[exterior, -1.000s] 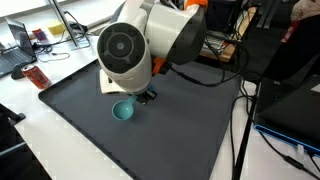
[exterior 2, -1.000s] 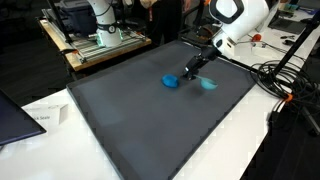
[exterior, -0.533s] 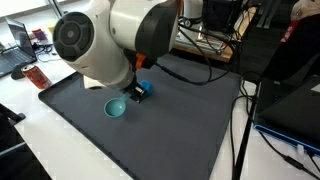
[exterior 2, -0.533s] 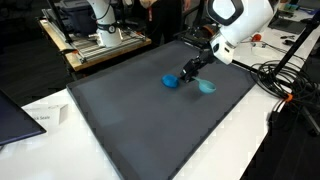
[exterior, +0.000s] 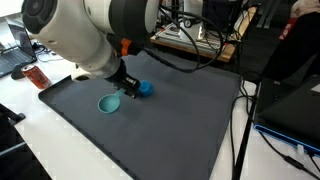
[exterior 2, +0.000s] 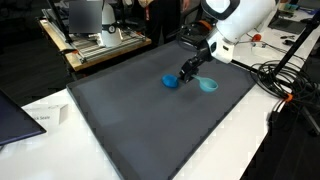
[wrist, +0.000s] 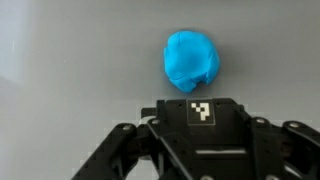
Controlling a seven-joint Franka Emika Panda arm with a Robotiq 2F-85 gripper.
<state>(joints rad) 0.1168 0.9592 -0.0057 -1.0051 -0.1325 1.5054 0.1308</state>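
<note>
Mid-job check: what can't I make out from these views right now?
- Tips of the jaws: hard to tell from the black block with the marker in the wrist view; too small and dark in both exterior views.
- Inside of the bowl: small and blurred in both exterior views; outside the wrist view.
</note>
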